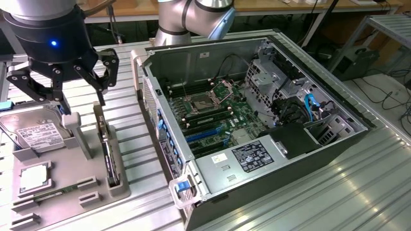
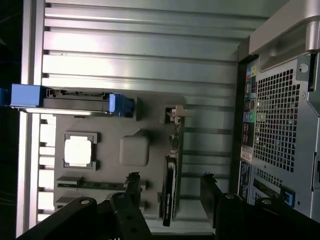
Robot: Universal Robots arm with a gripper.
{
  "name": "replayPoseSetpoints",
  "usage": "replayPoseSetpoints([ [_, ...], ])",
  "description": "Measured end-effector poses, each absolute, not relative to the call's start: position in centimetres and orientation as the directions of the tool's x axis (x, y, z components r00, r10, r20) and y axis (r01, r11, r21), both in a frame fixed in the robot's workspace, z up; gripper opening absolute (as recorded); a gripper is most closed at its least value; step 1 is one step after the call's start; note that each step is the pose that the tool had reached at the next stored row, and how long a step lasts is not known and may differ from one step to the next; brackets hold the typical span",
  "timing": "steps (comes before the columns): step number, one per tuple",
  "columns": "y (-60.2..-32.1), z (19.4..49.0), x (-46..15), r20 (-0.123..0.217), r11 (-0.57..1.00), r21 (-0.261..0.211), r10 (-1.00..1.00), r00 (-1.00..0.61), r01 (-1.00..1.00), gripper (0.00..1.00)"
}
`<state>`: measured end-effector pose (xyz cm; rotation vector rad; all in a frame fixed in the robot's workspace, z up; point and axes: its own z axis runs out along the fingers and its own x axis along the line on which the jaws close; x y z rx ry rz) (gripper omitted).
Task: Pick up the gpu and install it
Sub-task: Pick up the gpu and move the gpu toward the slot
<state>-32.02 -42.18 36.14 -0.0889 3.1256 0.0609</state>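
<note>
your end effector (image 1: pixel 82 105) hangs over the grey parts holder (image 1: pixel 67 166) at the exterior view's left. its fingers (image 1: pixel 101 94) are spread wide apart and they grip nothing.

the gpu (image 1: pixel 107 151) is not yet picked up. it stands on its long edge in a slot along the holder's right side, the side nearest the computer case (image 1: pixel 270 159). in the exterior view the fingertips sit close above the far end of the card, and you cannot tell from there whether one of them touches it. in the wrist view the two dark fingers straddle the card, one on each side. its thin edge runs between them, with a gap on both sides.

left of the gpu, the silver hard drive (image 1: pixel 35 132) with its white label leans in the far part of the holder. nearer to you a square processor (image 1: pixel 32 177) lies flat in its pocket, and a narrow memory stick (image 2: pixel 97 185) sits in a slot just in front of it, toward the near edge.

the case lies on its side on the ribbed metal counter (image 1: pixel 359 192), to the right of the holder and just beside it. its cover is off, so you look straight down onto the green motherboard (image 1: pixel 224 115).
</note>
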Motion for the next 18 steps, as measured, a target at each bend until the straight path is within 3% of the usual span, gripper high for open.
replayPoseSetpoints([
  [18,-42.2,33.9,-32.0,-0.042,0.998,0.008,-0.057,-0.997,-0.058,0.6],
])
